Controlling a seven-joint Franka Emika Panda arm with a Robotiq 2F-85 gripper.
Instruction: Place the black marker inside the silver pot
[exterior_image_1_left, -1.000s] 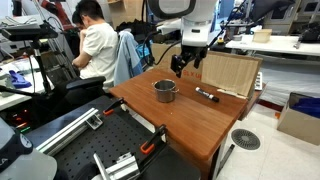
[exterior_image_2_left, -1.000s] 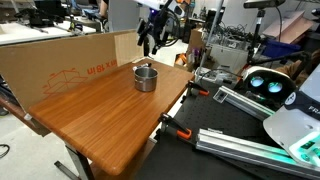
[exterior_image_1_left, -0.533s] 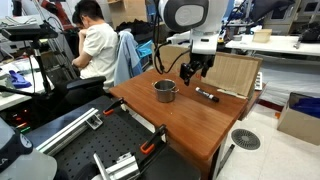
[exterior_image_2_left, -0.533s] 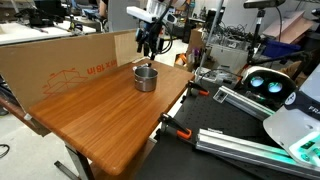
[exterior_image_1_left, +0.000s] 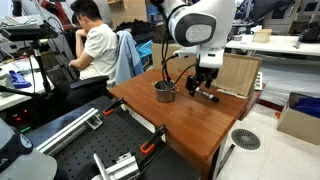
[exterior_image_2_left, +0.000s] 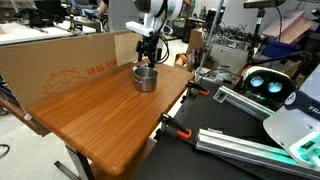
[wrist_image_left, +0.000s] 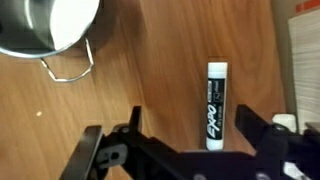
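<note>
Both jaws of the gripper (wrist_image_left: 205, 140) stand wide apart with nothing held, straddling the black marker (wrist_image_left: 217, 105), which lies flat on the wooden table (wrist_image_left: 150, 110). Off to one side stands the silver pot (wrist_image_left: 45, 25), upright, apart from the marker.

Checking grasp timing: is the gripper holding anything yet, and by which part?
Nothing held: the gripper is open, and the marker lies flat on the table.

Claw (exterior_image_1_left: 204, 88) lower than before, now just over the black marker (wrist_image_left: 217, 104)
</note>
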